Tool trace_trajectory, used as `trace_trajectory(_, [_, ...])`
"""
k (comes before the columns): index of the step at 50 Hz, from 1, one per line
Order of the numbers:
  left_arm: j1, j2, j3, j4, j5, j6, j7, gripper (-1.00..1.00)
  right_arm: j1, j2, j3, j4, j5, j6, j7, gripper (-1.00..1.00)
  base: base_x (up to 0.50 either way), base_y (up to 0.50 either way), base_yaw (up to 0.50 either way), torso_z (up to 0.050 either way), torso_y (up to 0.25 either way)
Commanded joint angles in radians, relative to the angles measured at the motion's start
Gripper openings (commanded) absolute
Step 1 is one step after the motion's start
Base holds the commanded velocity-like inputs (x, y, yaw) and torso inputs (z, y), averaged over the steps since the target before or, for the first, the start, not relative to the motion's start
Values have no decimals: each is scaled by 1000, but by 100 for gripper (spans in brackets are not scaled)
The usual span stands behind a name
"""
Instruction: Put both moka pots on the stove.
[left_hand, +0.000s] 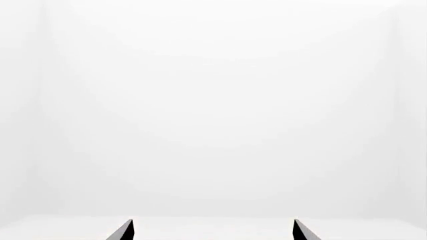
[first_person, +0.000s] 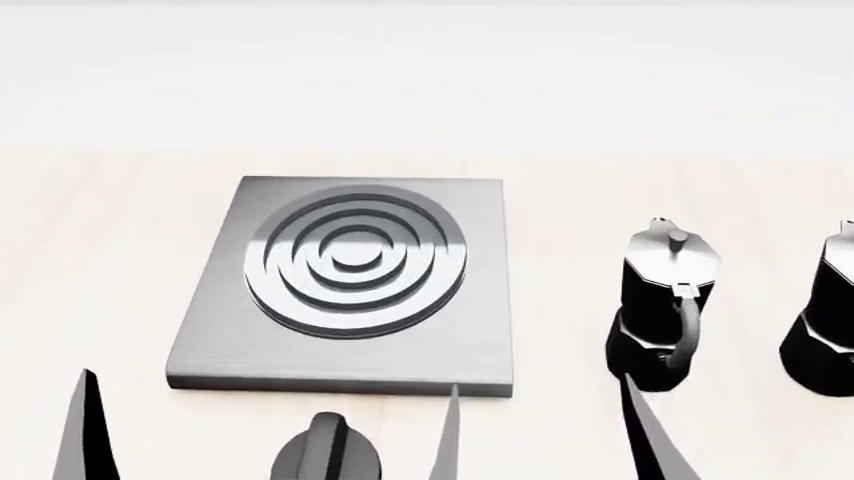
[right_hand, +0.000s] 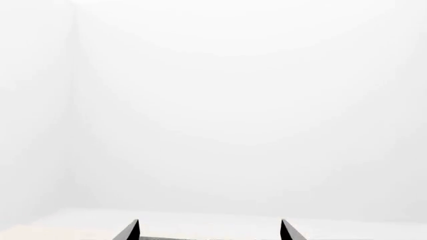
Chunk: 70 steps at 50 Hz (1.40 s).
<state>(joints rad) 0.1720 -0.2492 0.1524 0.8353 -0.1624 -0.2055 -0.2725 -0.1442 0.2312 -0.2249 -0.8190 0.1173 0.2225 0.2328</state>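
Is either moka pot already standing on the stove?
No: both moka pots stand on the table to the right of the stove, whose burner is bare.

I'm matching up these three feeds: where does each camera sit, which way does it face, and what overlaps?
Head view: on the robot's head, looking forward and down at the stove, two moka pots and a black knob; finger tips show at the bottom.
Left wrist view: near the left gripper, facing blank white; two fingertips show.
Right wrist view: near the right gripper, facing white backdrop.
Shared: both wrist views show only open fingertips.
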Motion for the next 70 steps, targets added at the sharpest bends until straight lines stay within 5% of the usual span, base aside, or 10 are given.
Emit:
trace_trajectory(1, [-1, -12, 8, -4, -6, 7, -13, 100, 4, 9, -7, 4, -10, 7, 12, 100, 0, 0, 0, 0, 0])
trace_trajectory(9, [-3, -18, 13, -4, -11, 6, -21, 100, 29, 24, -14, -40, -31, 89, 25, 100, 0, 0, 0, 0, 0])
trace_trajectory(16, [0, -26, 16, 4, -15, 8, -29, 100, 179, 66, 22, -141, -48, 334, 22, 100, 0, 0, 0, 0, 0])
trace_trajectory(25, [-5, -32, 15, -1, -24, 9, -39, 100, 380, 81, 212, -156, 126, 607, -15, 100, 0, 0, 0, 0, 0])
trace_trajectory(42, [-9, -46, 14, -12, -32, 15, -54, 100, 643, 159, 380, 43, 306, 934, -139, 100, 0, 0, 0, 0, 0])
trace_trajectory(70, [-16, -65, 22, 7, -45, -2, -78, 100, 787, 201, 293, 505, 295, 867, -254, 100, 0, 0, 0, 0, 0])
